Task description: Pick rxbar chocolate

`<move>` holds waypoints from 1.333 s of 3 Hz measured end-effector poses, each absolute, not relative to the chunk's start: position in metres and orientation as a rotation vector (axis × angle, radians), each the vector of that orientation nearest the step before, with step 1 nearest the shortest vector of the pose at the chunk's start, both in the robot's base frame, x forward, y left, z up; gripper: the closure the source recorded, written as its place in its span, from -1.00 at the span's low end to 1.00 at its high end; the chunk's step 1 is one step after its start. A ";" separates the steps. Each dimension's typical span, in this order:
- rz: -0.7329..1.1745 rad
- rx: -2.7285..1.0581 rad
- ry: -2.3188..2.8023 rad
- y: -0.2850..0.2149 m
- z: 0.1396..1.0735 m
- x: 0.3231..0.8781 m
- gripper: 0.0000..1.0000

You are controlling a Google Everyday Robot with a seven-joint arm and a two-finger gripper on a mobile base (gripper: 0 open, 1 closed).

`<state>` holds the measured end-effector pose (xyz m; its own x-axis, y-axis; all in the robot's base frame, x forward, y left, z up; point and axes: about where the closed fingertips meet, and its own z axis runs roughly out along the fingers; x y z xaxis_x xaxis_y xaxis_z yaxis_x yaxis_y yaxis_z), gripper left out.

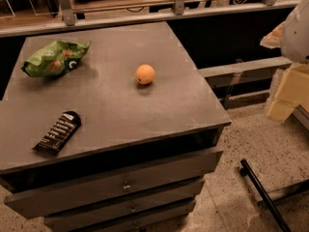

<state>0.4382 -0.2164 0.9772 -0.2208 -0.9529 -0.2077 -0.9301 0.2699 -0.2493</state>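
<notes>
The rxbar chocolate [58,132] is a flat black wrapper with rows of white lettering. It lies flat near the front left edge of the grey cabinet top [145,115], pointing diagonally away from me. My gripper [286,96] shows as pale cream parts under a white arm housing [297,28] at the far right edge. It is off the cabinet, above the floor and far from the bar, and it holds nothing that I can see.
A green snack bag [54,58] lies at the back left of the top. A small round orange fruit [145,74] sits near the middle. Drawers [126,185] front the cabinet. A black rod [263,195] lies on the speckled floor. A railing [178,4] runs behind.
</notes>
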 end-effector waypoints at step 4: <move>-0.201 -2.441 1.578 -0.013 0.967 0.469 -1.00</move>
